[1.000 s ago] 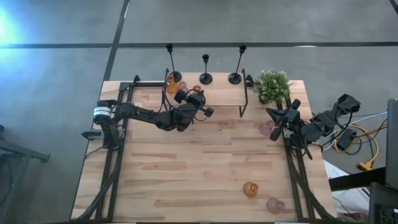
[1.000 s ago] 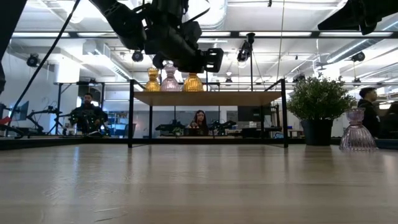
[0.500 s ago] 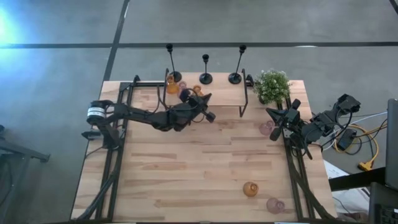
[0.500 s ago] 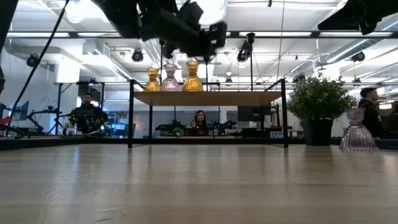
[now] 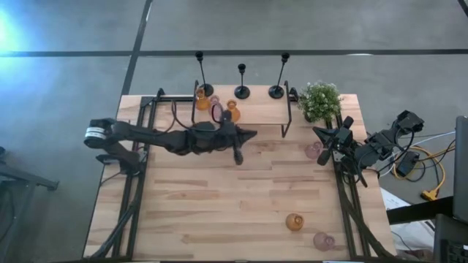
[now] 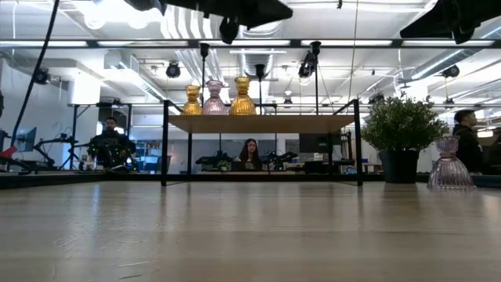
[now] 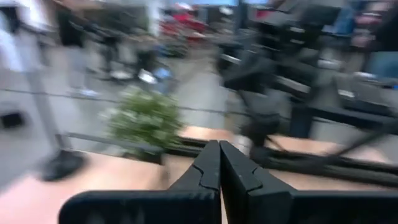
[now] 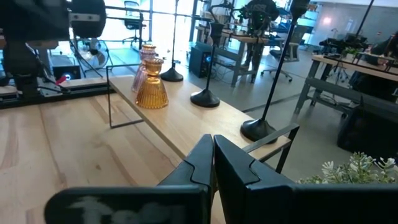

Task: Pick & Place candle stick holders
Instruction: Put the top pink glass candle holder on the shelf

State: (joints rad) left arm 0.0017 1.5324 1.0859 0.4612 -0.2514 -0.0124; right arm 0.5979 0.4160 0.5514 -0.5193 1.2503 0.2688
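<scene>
Three small glass holders, amber (image 5: 201, 101), pink (image 5: 217, 109) and amber (image 5: 232, 112), stand on the wooden shelf (image 5: 259, 111). In the low view they are in a row (image 6: 213, 97). Three black tall-stemmed holders (image 5: 241, 91) stand by their round bases along the shelf's far edge. My left gripper (image 5: 253, 134) is shut and empty, held high just in front of the shelf, pointing toward the table's right. My right gripper (image 5: 322, 144) is shut and empty at the right edge, beside a pink glass holder (image 5: 314, 151) that stands on the table. An amber holder (image 5: 294, 222) and a pink one (image 5: 323, 240) stand at the near right.
A bushy green plant (image 5: 319, 101) in a dark pot stands at the far right, next to the shelf's right leg (image 5: 287, 120). Black frame rails run along the table's left (image 5: 135, 183) and right (image 5: 347, 212) sides. People sit in the room beyond the table (image 6: 252, 153).
My left gripper has drawn back from the glass holders on the shelf, going up and toward the table's right and near edges, and has turned to point right. In the low view it has risen to the picture's top. The three glass holders stay on the shelf.
</scene>
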